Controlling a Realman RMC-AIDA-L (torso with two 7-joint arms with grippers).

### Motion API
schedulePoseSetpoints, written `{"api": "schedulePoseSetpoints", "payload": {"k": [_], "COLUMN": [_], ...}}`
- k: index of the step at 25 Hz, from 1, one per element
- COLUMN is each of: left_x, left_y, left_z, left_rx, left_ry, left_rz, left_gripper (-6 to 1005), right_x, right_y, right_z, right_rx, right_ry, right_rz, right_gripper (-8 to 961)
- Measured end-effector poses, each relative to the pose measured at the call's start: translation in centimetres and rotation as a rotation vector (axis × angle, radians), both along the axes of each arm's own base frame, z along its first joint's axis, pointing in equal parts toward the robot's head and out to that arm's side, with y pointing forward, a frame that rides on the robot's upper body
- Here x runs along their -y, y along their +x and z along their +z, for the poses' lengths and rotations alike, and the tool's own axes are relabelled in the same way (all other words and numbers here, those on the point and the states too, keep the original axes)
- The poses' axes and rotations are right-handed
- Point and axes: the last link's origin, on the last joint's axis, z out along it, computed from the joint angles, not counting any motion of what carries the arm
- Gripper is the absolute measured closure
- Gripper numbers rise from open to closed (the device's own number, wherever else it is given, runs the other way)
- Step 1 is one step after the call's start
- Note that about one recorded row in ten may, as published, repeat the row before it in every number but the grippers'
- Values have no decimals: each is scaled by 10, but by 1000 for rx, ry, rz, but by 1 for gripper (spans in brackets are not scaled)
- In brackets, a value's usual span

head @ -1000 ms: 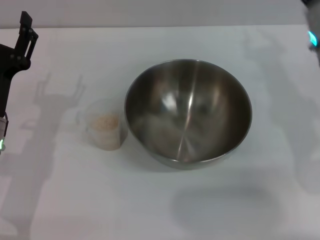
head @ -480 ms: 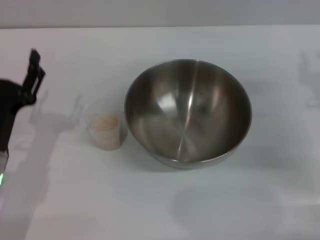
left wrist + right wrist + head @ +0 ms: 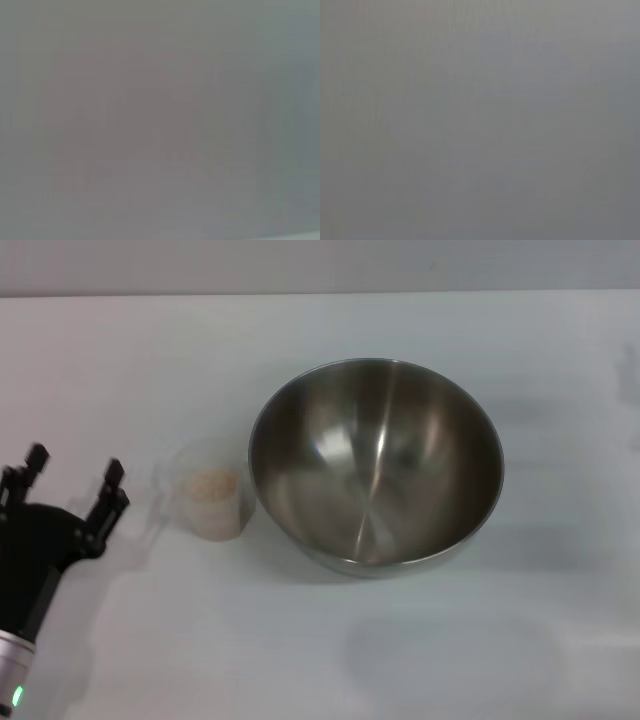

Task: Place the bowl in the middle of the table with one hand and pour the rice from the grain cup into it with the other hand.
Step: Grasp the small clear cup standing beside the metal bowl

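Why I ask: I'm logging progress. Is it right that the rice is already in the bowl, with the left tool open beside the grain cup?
Not quite. The head view shows the rice still in the grain cup; the bowl is empty. The left tool is indeed open beside the cup.

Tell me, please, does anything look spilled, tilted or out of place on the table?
Nothing stands out. The grain cup stands upright with rice inside, beside the empty bowl; the open left gripper is near it.
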Motion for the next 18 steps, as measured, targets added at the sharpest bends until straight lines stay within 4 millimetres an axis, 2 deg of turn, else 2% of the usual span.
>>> {"api": "schedulePoseSetpoints", "payload": {"k": [1,9,10,18], "left_x": [5,7,4,-12], "left_y": [-3,-5,-5,-3], "left_z": [-8,-18,-25,-28], "left_rx": [-5,-23,-30,-44], "left_ry": [-43,-108,-147,-166], "left_rz": [23,39,59,66], "left_gripper": [265,267,268,270], "right_x": [-2,-5,-5,-3], "right_y": [-1,-3,-3,-2], "right_z": [0,1,1,1], "right_rx": [5,9,10,11], "right_ry": [-3,-4,-4,-2], "right_rz": [1,10,10,8], "right_gripper": [519,520,520,520]}}
